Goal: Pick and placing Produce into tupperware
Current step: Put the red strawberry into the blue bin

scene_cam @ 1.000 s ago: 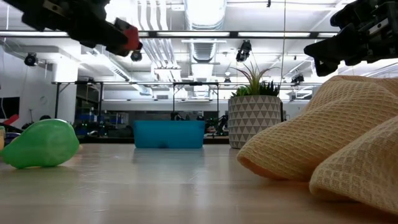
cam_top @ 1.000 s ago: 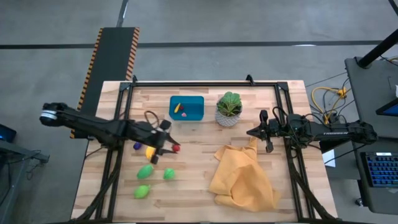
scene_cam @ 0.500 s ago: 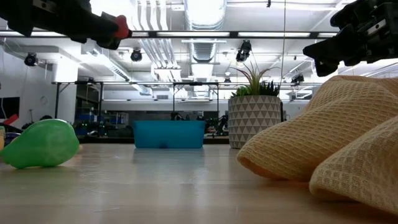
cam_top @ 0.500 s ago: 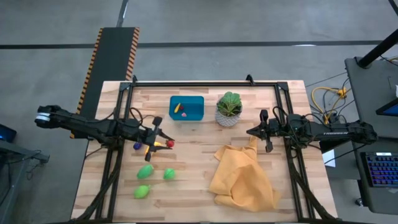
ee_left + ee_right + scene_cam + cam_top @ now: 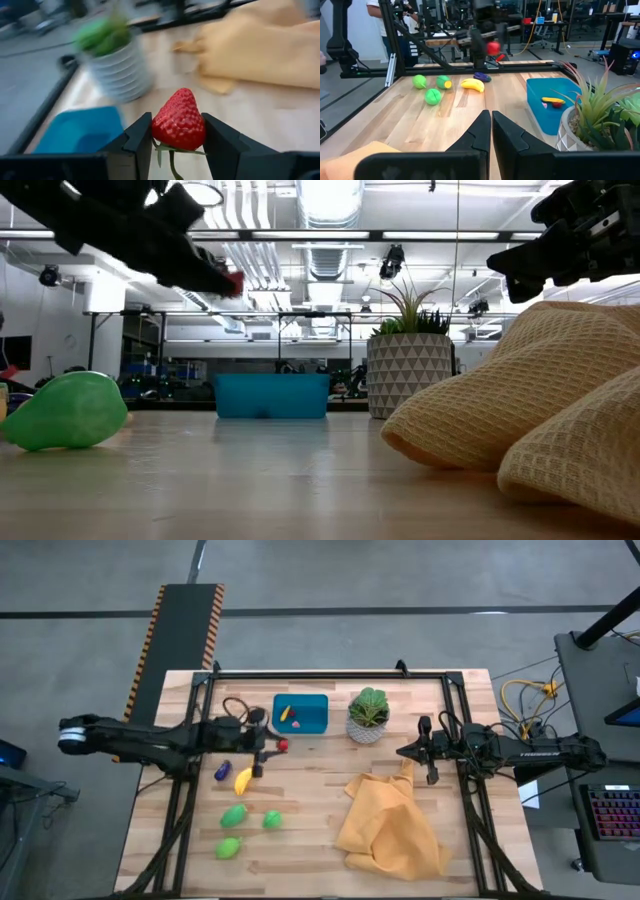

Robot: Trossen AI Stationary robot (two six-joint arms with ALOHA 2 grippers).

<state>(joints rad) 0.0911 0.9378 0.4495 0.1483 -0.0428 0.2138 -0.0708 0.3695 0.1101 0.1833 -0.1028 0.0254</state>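
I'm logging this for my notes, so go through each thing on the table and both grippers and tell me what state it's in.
Left gripper: shut on strawberry, above the table.
Right gripper: shut, empty.
Tupperware: open, three small pieces inside.
Banana: lying on table.
Purple piece: on table beside banana.
Three green pieces: loose on table.
Cloth: crumpled.
Plant: upright.

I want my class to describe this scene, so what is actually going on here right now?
The left gripper holds a red toy strawberry above the table, close beside the teal tupperware, which already contains three small pieces. A yellow banana, a purple piece and three green pieces lie on the wooden table. The right gripper waits shut, holding nothing, near the yellow cloth and potted plant.
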